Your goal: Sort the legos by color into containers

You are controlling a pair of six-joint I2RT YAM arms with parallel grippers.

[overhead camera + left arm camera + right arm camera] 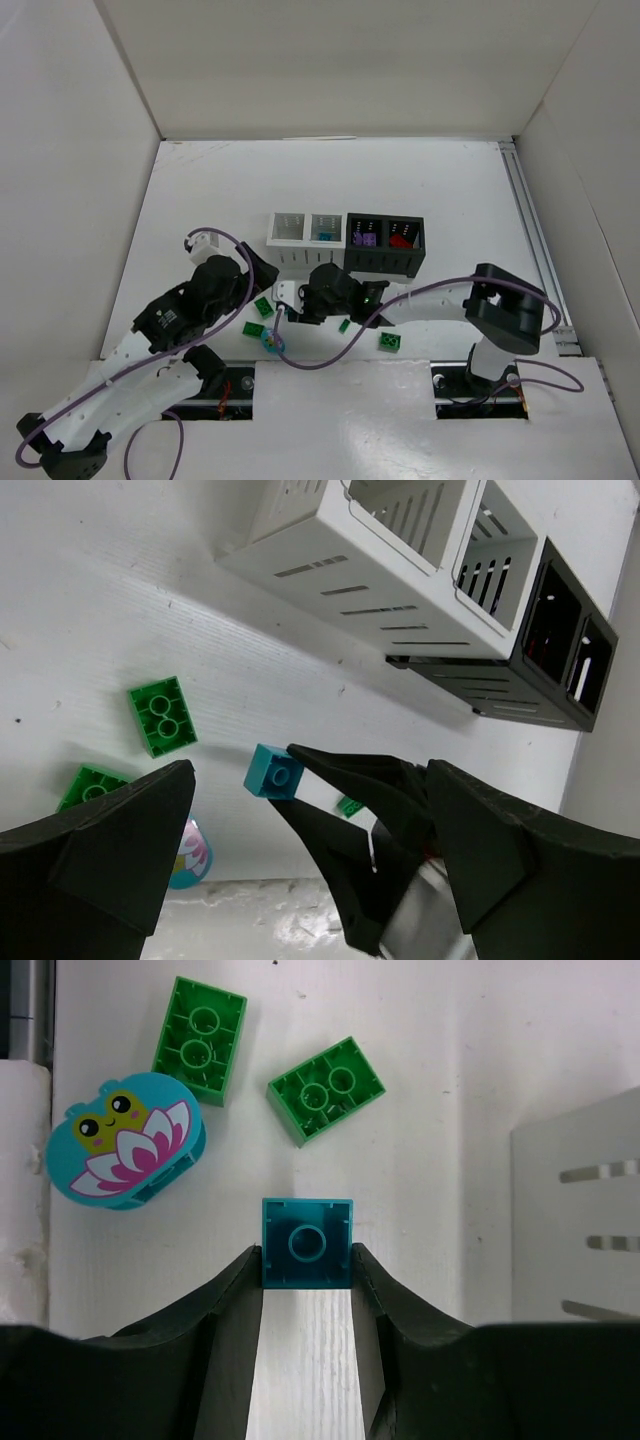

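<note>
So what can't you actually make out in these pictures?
1. Top view: the teal brick held by the right gripper is hidden beneath it.
2. Top view: the pieces in the black containers are too small to count.
3. Left wrist view: the walls of the white containers hide their contents.
4. Left wrist view: that wrist's own finger covers part of the frog piece and one green brick.

place: robot lab cell | evidence: white panel walls (pixel 330 60) — boxed-in white table (pixel 460 190) | aluminium rail (pixel 535 250) along edge
</note>
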